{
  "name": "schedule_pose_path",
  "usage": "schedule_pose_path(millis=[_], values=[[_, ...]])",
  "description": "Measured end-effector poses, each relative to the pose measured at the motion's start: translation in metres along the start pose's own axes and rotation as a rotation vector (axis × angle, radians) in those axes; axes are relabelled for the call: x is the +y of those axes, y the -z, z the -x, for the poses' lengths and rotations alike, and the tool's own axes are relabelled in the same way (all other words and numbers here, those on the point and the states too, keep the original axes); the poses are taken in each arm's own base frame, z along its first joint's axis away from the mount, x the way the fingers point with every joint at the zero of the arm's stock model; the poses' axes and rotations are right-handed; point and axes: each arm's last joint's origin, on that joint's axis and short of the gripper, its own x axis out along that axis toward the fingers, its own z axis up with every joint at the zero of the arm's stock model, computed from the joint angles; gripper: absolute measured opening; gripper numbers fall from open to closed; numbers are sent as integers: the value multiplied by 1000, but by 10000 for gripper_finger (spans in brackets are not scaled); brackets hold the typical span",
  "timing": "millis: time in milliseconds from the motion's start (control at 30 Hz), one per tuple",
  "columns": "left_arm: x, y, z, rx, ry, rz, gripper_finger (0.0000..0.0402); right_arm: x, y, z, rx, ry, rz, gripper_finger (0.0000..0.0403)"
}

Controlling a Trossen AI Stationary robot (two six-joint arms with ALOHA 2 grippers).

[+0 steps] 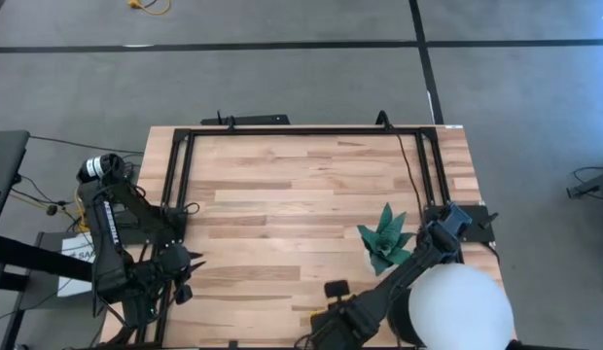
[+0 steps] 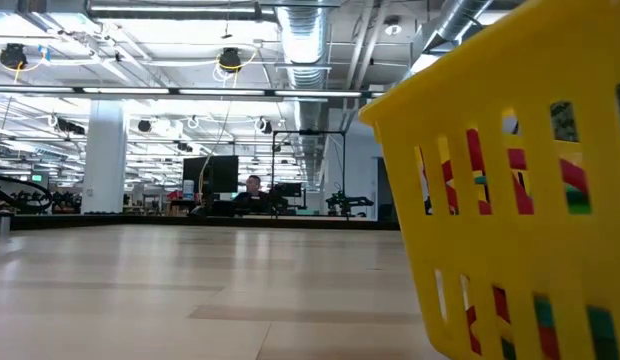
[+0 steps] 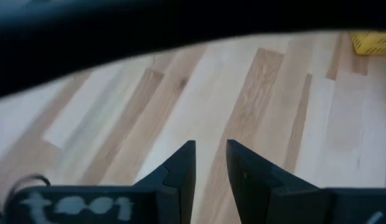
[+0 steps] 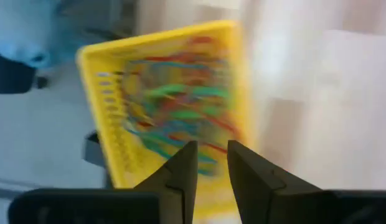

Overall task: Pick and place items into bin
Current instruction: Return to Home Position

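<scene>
The yellow bin [image 4: 112, 124] fills the right wrist view and holds several red, green, blue and yellow loops [image 4: 180, 112]. In the low view the bin [image 2: 510, 130] stands at the near table edge, its slots showing the loops [image 2: 515, 185]. My right gripper [image 4: 211, 152] hovers above the bin's inside, part open, with nothing visible between its fingers. In the high view it is at the near edge [image 1: 321, 326], covering the bin. My left gripper [image 3: 210, 152] waits part open over bare wood near the table's left edge [image 1: 180, 267]. The bin [image 3: 373, 42] shows far off in the left wrist view.
A green leafy plant in a white pot stands right of the table's middle. A big white sphere [image 1: 459, 306] sits at the near right corner beside the right arm. A black frame [image 1: 301, 131] runs along the far and side edges. Bare wood [image 1: 282, 214] spans the middle.
</scene>
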Motion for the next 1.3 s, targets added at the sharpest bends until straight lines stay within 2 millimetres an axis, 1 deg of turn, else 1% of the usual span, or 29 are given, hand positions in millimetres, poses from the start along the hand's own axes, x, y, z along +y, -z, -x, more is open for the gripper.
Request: schedule_pose_path(millis=[100,167,233,267,333,367,433,500,533,667,800,867,933,1000,1100,1167,1233,1300], values=[[4,-5,3,-24,-34,-61,80,-20,8,35,-27,89,5,78],[7,-12,11,-22,-51,-72,80,-33,16,64,-84,163,21,77],[8,-20,18,-23,-8,-76,80,-49,24,97,-175,257,50,77],[11,-26,23,-33,19,-96,80,-58,29,115,-222,300,66,77],[17,-40,35,-72,73,-70,80,-74,40,147,-312,360,84,77],[20,-46,40,-109,95,-49,80,-82,46,161,-356,372,68,77],[27,-55,46,-209,124,-57,80,-96,55,184,-446,361,-60,77],[36,-64,51,-294,141,-81,80,-107,64,201,-513,357,-191,77],[40,-66,52,-302,147,-83,80,-112,69,207,-519,367,-211,77],[52,-70,50,-345,137,-73,80,-128,84,221,-525,454,-241,77],[83,-82,57,-356,189,-3,80,-149,94,233,-525,448,-288,77],[103,-86,60,-354,230,18,80,-161,99,240,-532,428,-322,77],[122,-88,61,-363,265,28,80,-168,106,240,-529,419,-334,77],[138,-85,57,-357,293,39,80,-172,114,233,-521,420,-331,77],[158,-73,43,-332,330,69,80,-175,136,221,-563,393,-356,77],[170,-65,34,-312,357,103,80,-177,160,218,-647,339,-365,77],[182,-60,27,-302,381,125,80,-178,184,215,-782,235,-374,77],[190,-55,21,-314,388,136,80,-176,202,205,-915,158,-303,77]])
